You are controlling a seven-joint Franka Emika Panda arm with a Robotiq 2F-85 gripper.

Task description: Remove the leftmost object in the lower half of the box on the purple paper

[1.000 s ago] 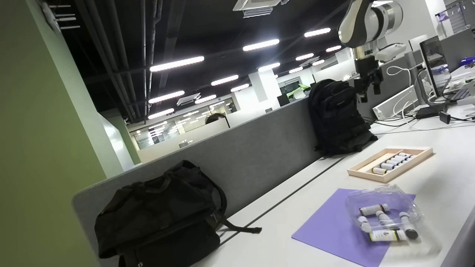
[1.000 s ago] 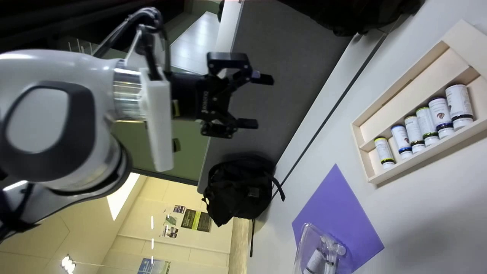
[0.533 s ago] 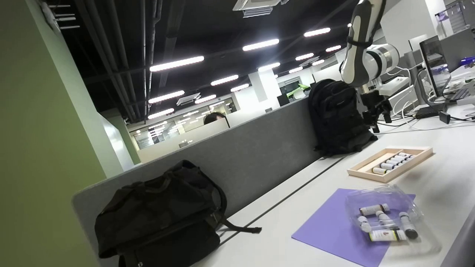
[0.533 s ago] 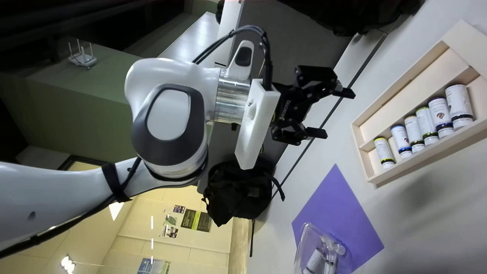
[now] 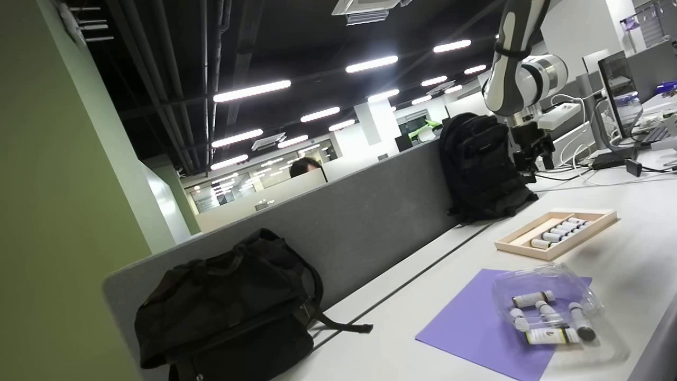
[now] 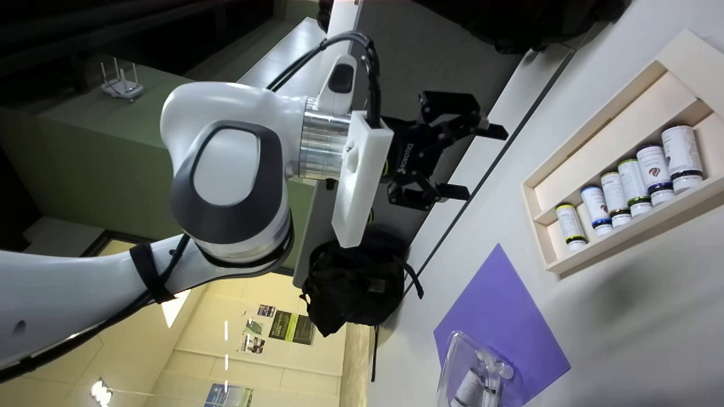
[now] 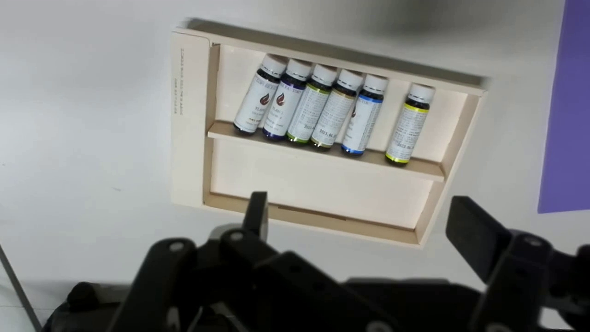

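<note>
The fingers (image 7: 477, 235) are spread wide with nothing between them, hanging above the tabletop (image 7: 92, 115) and well apart from the box (image 7: 313, 180). The likely target is the yellow bottle (image 7: 408, 131), lying in the box at the left end of its row in both exterior views, the right end in the wrist view. Like the other five bottles (image 7: 309, 110), it lies on its side with its base at the divider (image 7: 421, 169), which seems meant to keep the row in its half. A gap parts it from the blue bottle (image 7: 365, 115), which should give the fingers room on either side. The purple paper (image 7: 569, 115) lies near this same end, well placed as the drop spot, so the carry would be short. In an exterior view a clear tub (image 5: 560, 269), with more bottles (image 5: 550, 336) showing through it, covers the paper's right part; the yellow bottle is best laid toward the left, and could roll.
</note>
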